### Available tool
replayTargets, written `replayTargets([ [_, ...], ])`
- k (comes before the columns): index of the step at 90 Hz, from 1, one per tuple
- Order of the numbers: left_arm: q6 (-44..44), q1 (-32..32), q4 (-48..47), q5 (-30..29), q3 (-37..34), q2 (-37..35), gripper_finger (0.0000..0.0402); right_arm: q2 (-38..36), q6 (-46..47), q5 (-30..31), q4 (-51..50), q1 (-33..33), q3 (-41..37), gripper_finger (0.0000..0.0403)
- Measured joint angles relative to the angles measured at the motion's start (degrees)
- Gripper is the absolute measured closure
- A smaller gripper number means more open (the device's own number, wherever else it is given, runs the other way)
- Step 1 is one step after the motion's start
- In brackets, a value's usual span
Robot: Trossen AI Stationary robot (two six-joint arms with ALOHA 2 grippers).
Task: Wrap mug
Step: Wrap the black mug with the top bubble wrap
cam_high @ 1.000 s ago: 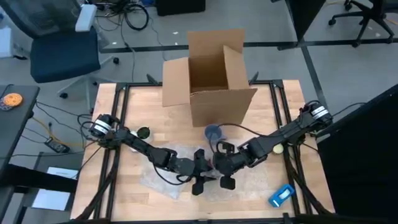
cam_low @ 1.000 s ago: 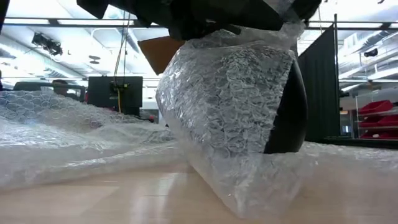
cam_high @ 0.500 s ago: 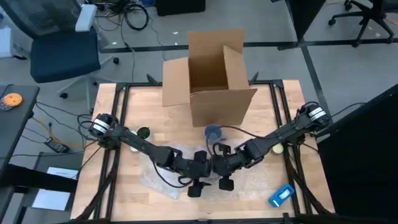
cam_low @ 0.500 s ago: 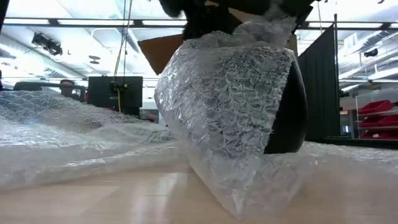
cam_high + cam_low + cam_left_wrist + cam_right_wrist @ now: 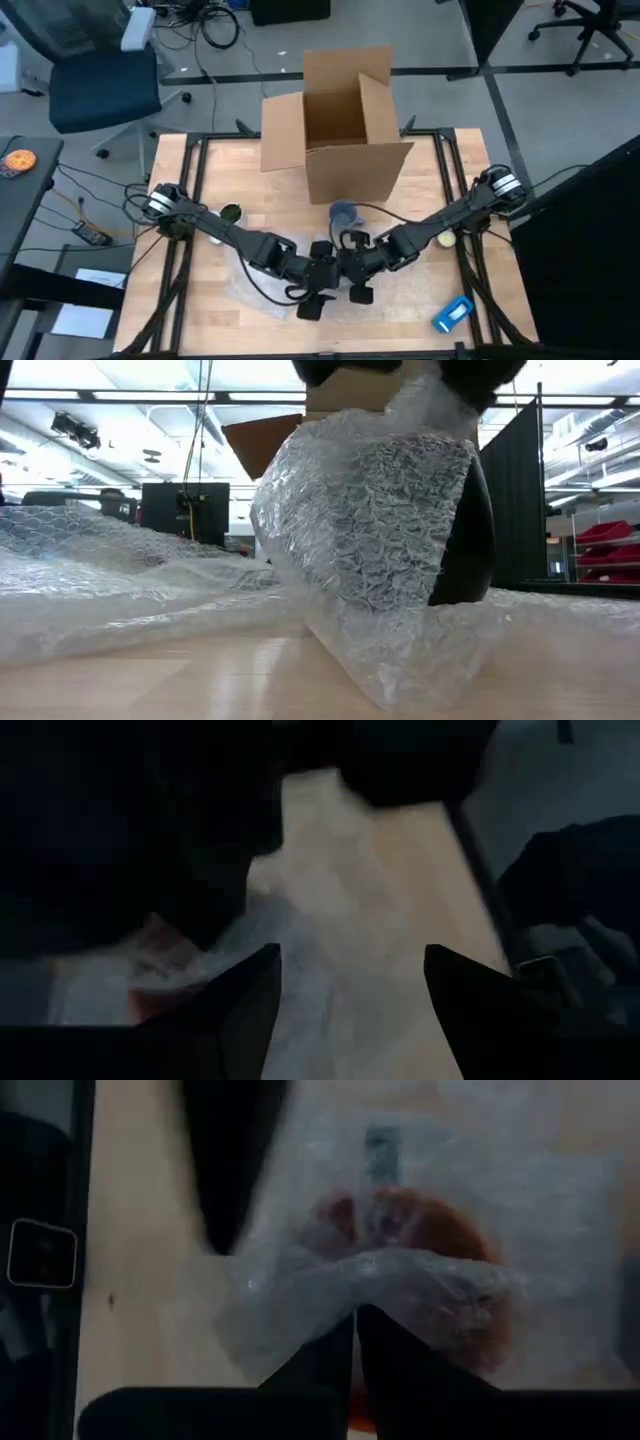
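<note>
A dark mug (image 5: 468,540) stands near the table's front middle on a sheet of bubble wrap (image 5: 262,285). A flap of the wrap (image 5: 370,530) is drawn over the mug, whose reddish inside (image 5: 430,1230) shows through it. My right gripper (image 5: 355,1315) is above the mug, shut on the wrap. My left gripper (image 5: 350,960) is open right beside it (image 5: 322,280), on the mug's left, with nothing between its fingers. In the high view both grippers hide the mug. My right gripper pinches a gathered fold of the bubble wrap (image 5: 350,1290) between its two fingers, above the mug's mouth. The fingers come from above, pointing down. The flap rises to a peak (image 5: 430,395) at the gripper and drapes down the mug's side to the table.
An open cardboard box (image 5: 335,120) stands at the far middle, with a blue round thing (image 5: 342,212) before it. A small blue item (image 5: 452,313) lies near the front right, a dark round object (image 5: 231,213) at the left, and a pale ball (image 5: 445,238) at the right.
My right gripper has shifted a little toward the table's left with the wrap flap. In the low view both grippers have risen toward the top edge, and the flap's peak over the mug now stands taller. The mug has stayed in place.
</note>
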Motion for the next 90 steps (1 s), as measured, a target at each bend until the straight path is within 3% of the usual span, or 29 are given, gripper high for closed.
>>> replayTargets([
  [16,-0.1,-2.8,1.9,-10.6,-1.9,0.0,0.0174,1.8,-0.2,-1.3,-0.6,-0.9,0.0,0.0403],
  [26,-1.1,-3.6,9.5,-15.8,-6.1,0.0,0.0174,2.1,-0.2,-1.9,-0.6,-1.2,0.0,0.0403],
  [44,-7.6,-1.1,20.4,-12.4,-14.3,0.3,0.0174,2.1,-0.1,-2.0,-0.5,-1.2,0.0,0.0403],
  [62,-8.7,0.3,29.0,-5.9,-20.3,0.3,0.0174,2.1,0.2,-2.1,-0.5,-1.6,0.0,0.0403],
  [90,-14.8,2.4,30.5,-7.9,-22.9,0.2,0.0174,0.9,1.0,-3.5,-1.0,-1.4,0.0,0.0403],
])
